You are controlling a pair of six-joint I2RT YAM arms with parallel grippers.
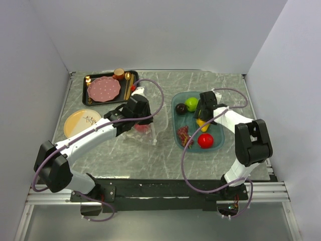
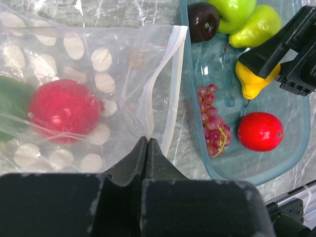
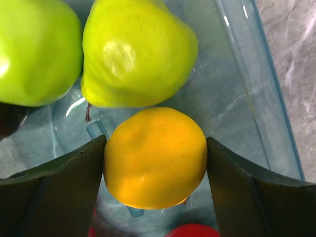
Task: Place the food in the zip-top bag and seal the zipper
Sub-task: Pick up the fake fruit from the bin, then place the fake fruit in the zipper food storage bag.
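My left gripper (image 2: 147, 140) is shut on the zip-top bag (image 2: 123, 64) right at its white zipper (image 2: 158, 84), holding the mouth up. A red ball (image 2: 63, 109) and a green item lie inside the bag. The rest of the food lies in the teal tray (image 1: 178, 103): a green apple (image 3: 34, 49), a green pear (image 3: 138, 52), a dark ball (image 2: 203, 20), grapes (image 2: 213, 121) and a red ball (image 2: 260, 131). My right gripper (image 3: 155, 163) reaches down into the tray, and its fingers (image 3: 79, 173) press both sides of a yellow fruit (image 3: 155, 158) that rests on the tray floor.
A black tray (image 1: 95, 100) at the back left holds a pink dotted plate (image 1: 104, 89) and an orange cup (image 1: 119, 73). A yellow plate (image 1: 80, 122) lies at the left. White walls close in the table on three sides.
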